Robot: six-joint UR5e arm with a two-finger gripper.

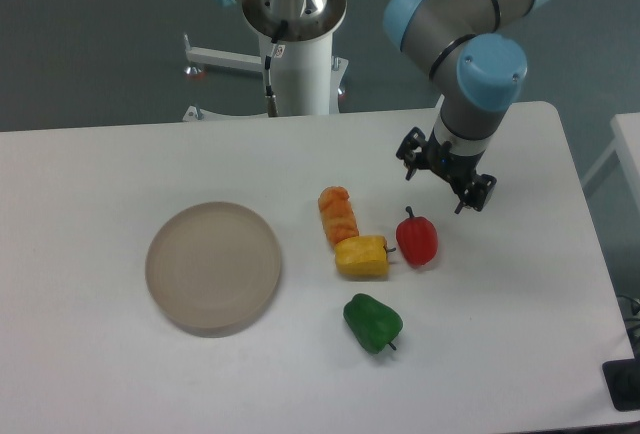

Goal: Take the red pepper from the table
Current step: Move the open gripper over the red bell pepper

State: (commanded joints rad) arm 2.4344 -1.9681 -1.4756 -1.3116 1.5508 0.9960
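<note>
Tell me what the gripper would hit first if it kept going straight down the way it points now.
Most likely the red pepper. The gripper hangs high above the pepper, roughly over it, though one view leaves depth uncertain.

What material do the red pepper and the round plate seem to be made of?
The red pepper looks like smooth glossy plastic or a waxy skin: it shows small bright highlights. Whether it is real or a toy, I cannot tell. The round plate looks matte beige, with faint concentric rings and no shine; perhaps ceramic, wood fibre or dull plastic.
</note>
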